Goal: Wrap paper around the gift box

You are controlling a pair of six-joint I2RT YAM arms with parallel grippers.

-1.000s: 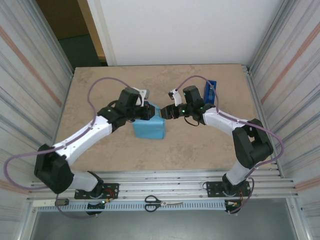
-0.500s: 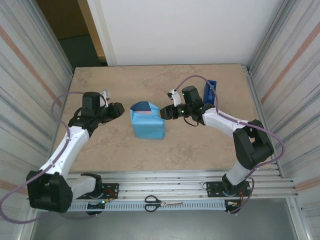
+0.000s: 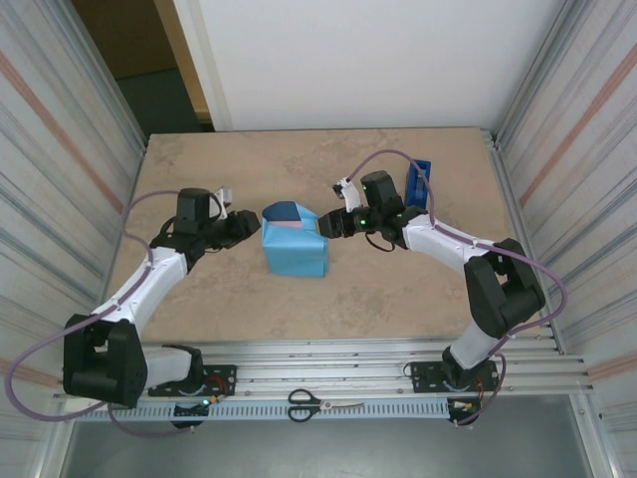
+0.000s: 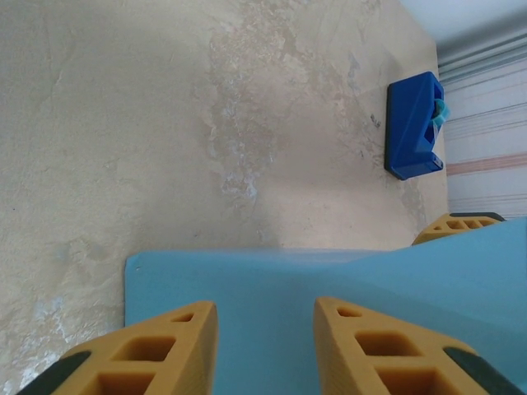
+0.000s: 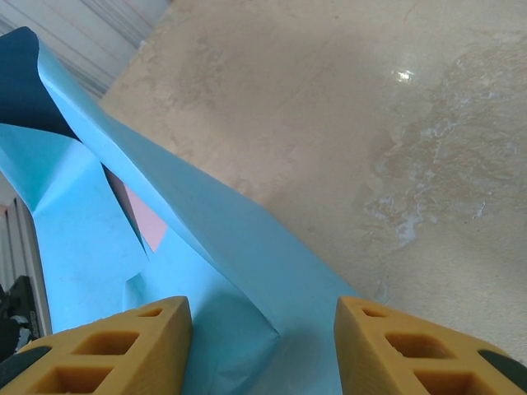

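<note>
The gift box [image 3: 290,225] is found near the middle of the table [image 3: 398,289], enclosed in the paper [image 3: 297,254], whose light blue face is turned outward. Only the far end of the parcel is left open, where a strip of pink box is exposed beneath a raised flap whose dark navy inner face is shown. In the right wrist view the same pink patch [image 5: 146,220] is seen between loose folds of the sheet. The left gripper [image 3: 251,227] is held just beside the left far edge of the parcel. Its jaws are parted a moderate way, nothing is clamped between them, and the paper lies beyond the fingertips [image 4: 265,306]. The right gripper [image 3: 324,226] is placed at the right far corner of the parcel. Its jaws are spread fairly wide, and a ridge of paper is straddled rather than pinched [image 5: 262,309]. A blue tape dispenser [image 3: 419,182] is seen at the far right, and scissors [image 3: 323,403] are laid on the near rail [image 3: 398,406].
</note>
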